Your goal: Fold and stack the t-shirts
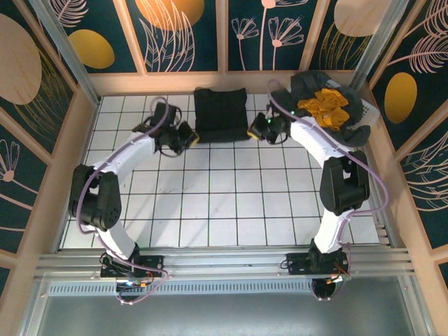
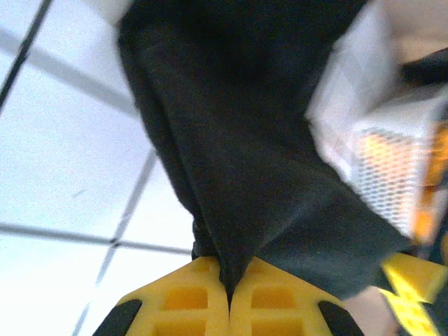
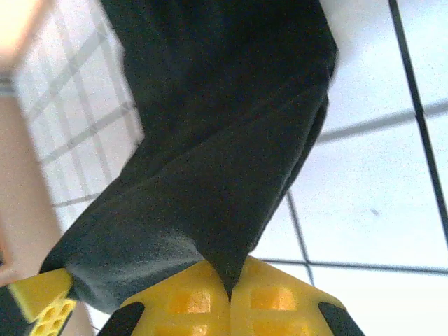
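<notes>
Mid-fold on the black t-shirt (image 1: 220, 114), at the far middle of the white tiled surface (image 1: 231, 203), already down to a compact dark rectangle. Gripped at the near-left corner by the left pincer (image 1: 187, 136) and at the near-right corner by the right pincer (image 1: 256, 131). Confirmed in left wrist view: yellow fingertips (image 2: 196, 301) pressed together with black cloth pinched in the seam, so clamped on the shirt, not apart. Same in right wrist view: fingertips (image 3: 266, 301) closed tight on a fold of black fabric, cloth fanning up and away over the tiles. Lifting the near edge, not just pressing it flat; held clear of the surface. Still to do: mustard-yellow t-shirt (image 1: 324, 108) and dark grey t-shirt (image 1: 308, 85), both crumpled in a heap over the white lattice basket (image 1: 369, 110) at the far right corner, unfolded. Judged progress: first of three shirts nearly folded, maybe one last fold or a tidy-up left on it; no stack yet, nothing on top of the black one. Remaining after that, probably: let go, fetch each shirt from the basket, spread, fold, place on the black one. Likely snag: thick layered cloth slipping or springing open on release, or dragging sideways if pulled unevenly from the two corners.
</notes>
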Available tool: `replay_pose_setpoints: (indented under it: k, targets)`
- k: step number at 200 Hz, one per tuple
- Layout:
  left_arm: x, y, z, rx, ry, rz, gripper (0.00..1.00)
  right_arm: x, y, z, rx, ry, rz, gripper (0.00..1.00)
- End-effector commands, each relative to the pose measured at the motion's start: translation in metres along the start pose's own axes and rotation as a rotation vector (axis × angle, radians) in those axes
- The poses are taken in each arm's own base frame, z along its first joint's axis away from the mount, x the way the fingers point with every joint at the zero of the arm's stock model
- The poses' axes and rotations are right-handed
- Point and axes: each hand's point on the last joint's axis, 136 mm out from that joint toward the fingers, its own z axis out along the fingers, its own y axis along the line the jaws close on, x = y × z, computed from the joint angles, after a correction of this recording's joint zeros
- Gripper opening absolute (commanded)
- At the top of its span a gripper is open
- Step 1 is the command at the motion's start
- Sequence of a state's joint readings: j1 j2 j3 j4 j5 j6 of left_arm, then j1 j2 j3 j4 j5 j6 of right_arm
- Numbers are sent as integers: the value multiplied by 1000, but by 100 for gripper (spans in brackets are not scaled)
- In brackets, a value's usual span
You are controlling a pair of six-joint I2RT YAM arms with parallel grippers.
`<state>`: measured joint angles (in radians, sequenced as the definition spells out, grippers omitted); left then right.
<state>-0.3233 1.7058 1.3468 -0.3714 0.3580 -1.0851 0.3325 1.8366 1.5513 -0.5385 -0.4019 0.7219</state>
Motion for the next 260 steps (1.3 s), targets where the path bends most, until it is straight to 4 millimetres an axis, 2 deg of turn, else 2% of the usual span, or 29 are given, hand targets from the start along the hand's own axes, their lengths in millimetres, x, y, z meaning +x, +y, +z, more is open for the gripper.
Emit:
replay_pose_setpoints:
  k: [1, 20, 44, 80, 107, 127, 148, 158, 169, 174, 202, 222, 241, 260]
  targets:
    - [-1, -11, -23, 4, 0, -26, 0, -3, -4, -12, 23, 27, 13, 0]
    - [22, 13, -19, -31, 73, -54, 0, 25, -7, -5, -13, 133, 29, 0]
    - [62, 65, -20, -118, 175, -68, 0, 80, -37, 0, 17, 253, 33, 0]
    - [130, 135, -30, -215, 339, -79, 0, 167, -73, -12, 42, 433, 29, 0]
    - [165, 157, -45, -231, 422, -88, 0, 222, -82, -31, 41, 553, 21, 0]
    - [173, 154, -60, -222, 435, -97, 0, 238, -76, -47, 28, 570, 43, 0]
    - [163, 133, -71, -199, 392, -76, 0, 225, -63, -60, 27, 515, 62, 0]
    - [150, 113, -76, -175, 344, -52, 0, 214, -56, -63, 33, 479, 71, 0]
    - [135, 95, -80, -166, 288, -32, 0, 196, -47, -67, 41, 431, 82, 0]
    - [125, 81, -84, -155, 252, -17, 0, 188, -44, -68, 47, 414, 91, 0]
    - [88, 43, -90, -139, 148, 7, 0, 133, -28, -66, 78, 332, 164, 0]
    - [60, 22, -79, -123, 114, 23, 0, 91, -10, -56, 36, 273, 177, 0]
    - [29, 2, -64, -93, 78, 31, 0, 49, 2, -38, 4, 223, 187, 0]
    - [-2, -17, -40, -51, 44, 34, 0, 13, 2, -12, 11, 186, 204, 0]
